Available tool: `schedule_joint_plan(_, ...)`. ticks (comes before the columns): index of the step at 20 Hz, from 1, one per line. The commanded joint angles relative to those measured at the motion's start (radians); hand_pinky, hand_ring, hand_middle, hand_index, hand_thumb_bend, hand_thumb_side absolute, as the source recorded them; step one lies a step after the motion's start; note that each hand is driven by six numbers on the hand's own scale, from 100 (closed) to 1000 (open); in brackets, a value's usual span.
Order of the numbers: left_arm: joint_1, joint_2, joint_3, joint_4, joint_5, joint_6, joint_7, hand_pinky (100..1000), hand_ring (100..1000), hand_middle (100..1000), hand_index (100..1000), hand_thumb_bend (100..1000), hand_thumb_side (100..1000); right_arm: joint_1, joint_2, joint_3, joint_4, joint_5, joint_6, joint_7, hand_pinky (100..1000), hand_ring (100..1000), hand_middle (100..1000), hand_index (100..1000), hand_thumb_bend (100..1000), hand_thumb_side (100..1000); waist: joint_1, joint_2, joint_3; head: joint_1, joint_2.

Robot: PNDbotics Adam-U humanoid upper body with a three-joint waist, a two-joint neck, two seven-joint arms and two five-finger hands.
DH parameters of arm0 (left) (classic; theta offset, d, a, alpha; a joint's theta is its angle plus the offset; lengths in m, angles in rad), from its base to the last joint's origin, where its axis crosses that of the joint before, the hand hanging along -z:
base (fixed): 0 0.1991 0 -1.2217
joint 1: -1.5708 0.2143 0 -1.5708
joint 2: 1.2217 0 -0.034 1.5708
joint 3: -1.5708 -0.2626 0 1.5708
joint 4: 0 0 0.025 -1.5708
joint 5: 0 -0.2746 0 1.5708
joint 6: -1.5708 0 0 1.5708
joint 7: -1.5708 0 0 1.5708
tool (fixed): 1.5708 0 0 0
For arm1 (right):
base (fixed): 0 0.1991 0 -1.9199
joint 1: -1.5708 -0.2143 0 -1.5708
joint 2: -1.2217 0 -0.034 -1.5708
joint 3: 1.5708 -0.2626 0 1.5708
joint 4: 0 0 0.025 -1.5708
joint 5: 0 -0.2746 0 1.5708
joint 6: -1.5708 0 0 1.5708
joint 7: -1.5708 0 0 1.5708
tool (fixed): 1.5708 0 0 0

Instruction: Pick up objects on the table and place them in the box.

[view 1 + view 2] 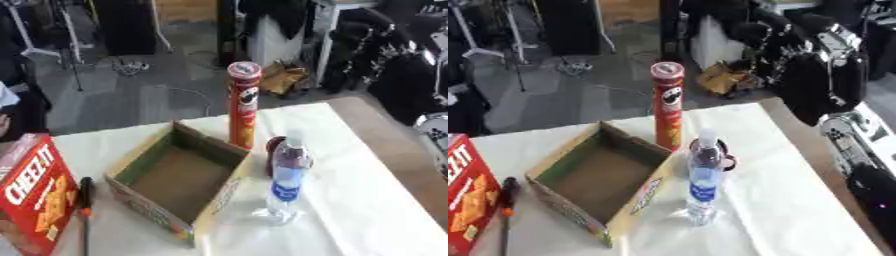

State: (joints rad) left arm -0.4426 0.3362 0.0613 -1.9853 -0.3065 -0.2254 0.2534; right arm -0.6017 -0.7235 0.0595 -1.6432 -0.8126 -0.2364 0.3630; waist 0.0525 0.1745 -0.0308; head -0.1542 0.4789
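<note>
4 things stand around my empty box (pixel 149 159); only my right hand shows. Just right, the water bottle (pixel 288 176) looks slick, top-heavy; I'd grip mid-body.

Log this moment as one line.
open cardboard box: empty | red Pringles can: upright behind box | clear water bottle: upright right of box | red Cheez-It box: left | hands: only right seen
</note>
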Motion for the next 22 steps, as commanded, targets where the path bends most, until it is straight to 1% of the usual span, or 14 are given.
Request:
schedule_joint_plan(1, -0.01, 0.008, 0.004, -0.015, 0.005, 0.001, -0.002, 1000, 972, 894, 902, 100, 1000, -0.016, -0.008, -0.004, -0.005, 0.019, 0.008, 0.004, 790, 988, 852, 963, 100, 1000, -0.003, -0.017, 0.0, -0.006, -0.011)
schedule_joint_plan(4, -0.009, 0.008, 0.004, -0.015, 0.005, 0.001, -0.003, 1000, 972, 894, 902, 100, 1000, -0.016, 0.001, -0.004, -0.004, 0.043, 0.003, 0.007, 802, 992, 859, 962, 100, 1000, -0.002, -0.017, -0.001, -0.008, -0.011)
schedule_joint_plan(5, -0.009, 0.007, 0.004, -0.015, 0.005, 0.001, -0.003, 1000, 972, 894, 902, 100, 1000, -0.017, 0.004, -0.004, -0.006, 0.064, -0.007, 0.012, 802, 992, 859, 962, 100, 1000, -0.002, -0.017, -0.001, -0.009, -0.011)
schedule_joint_plan(6, -0.009, 0.007, 0.004, -0.015, 0.005, 0.001, -0.003, 1000, 973, 894, 902, 100, 1000, -0.018, 0.005, -0.004, -0.009, 0.09, -0.02, 0.015, 820, 999, 870, 965, 100, 1000, -0.001, -0.017, -0.001, -0.01, -0.011)
schedule_joint_plan(8, -0.008, 0.007, 0.004, -0.015, 0.005, 0.002, -0.003, 1000, 973, 894, 902, 100, 1000, -0.02, 0.004, -0.013, -0.014, 0.212, -0.085, 0.02, 833, 998, 879, 967, 148, 1000, 0.0, -0.017, -0.002, -0.011, -0.01)
schedule_joint_plan(9, -0.008, 0.007, 0.004, -0.015, 0.005, 0.002, -0.003, 1000, 973, 894, 902, 100, 1000, -0.019, 0.007, -0.014, -0.01, 0.274, -0.117, 0.013, 833, 998, 879, 967, 148, 1000, 0.0, -0.017, -0.002, -0.011, -0.01)
schedule_joint_plan(10, -0.008, 0.007, 0.004, -0.015, 0.005, 0.002, -0.003, 1000, 973, 894, 902, 100, 1000, -0.019, 0.01, -0.011, -0.006, 0.329, -0.143, 0.006, 849, 1000, 906, 986, 197, 1000, 0.001, -0.017, -0.002, -0.012, -0.01)
schedule_joint_plan(12, -0.007, 0.006, 0.004, -0.015, 0.005, 0.002, -0.003, 1000, 973, 894, 902, 100, 1000, -0.022, 0.025, 0.002, 0.007, 0.448, -0.19, 0.011, 852, 1000, 910, 990, 206, 1000, 0.002, -0.017, -0.001, -0.014, -0.011)
schedule_joint_plan(16, -0.009, 0.004, 0.002, -0.015, 0.006, 0.001, -0.004, 1000, 973, 894, 902, 100, 1000, -0.029, 0.055, 0.03, 0.042, 0.583, -0.253, 0.02, 863, 1000, 920, 998, 278, 1000, 0.004, -0.017, 0.002, -0.018, -0.012)
schedule_joint_plan(17, -0.01, 0.003, 0.002, -0.015, 0.006, 0.001, -0.004, 1000, 973, 894, 902, 100, 1000, -0.029, 0.059, 0.033, 0.05, 0.606, -0.267, 0.018, 863, 1000, 920, 998, 278, 1000, 0.004, -0.017, 0.002, -0.018, -0.012)
schedule_joint_plan(18, -0.01, 0.003, 0.002, -0.015, 0.006, 0.001, -0.004, 1000, 973, 894, 902, 100, 1000, -0.03, 0.062, 0.034, 0.057, 0.626, -0.279, 0.015, 876, 1000, 924, 1000, 323, 1000, 0.004, -0.017, 0.003, -0.018, -0.012)
schedule_joint_plan(20, -0.008, 0.003, 0.003, -0.015, 0.006, 0.002, -0.004, 1000, 974, 894, 902, 100, 1000, -0.03, 0.06, 0.027, 0.066, 0.716, -0.327, 0.008, 913, 1000, 935, 1000, 472, 1000, 0.003, -0.018, 0.004, -0.017, -0.009)
schedule_joint_plan(22, -0.006, 0.002, 0.003, -0.015, 0.006, 0.002, -0.003, 1000, 974, 894, 902, 100, 1000, -0.028, 0.058, 0.015, 0.076, 0.85, -0.381, -0.016, 930, 1000, 938, 1000, 488, 1000, 0.002, -0.018, 0.005, -0.014, -0.01)
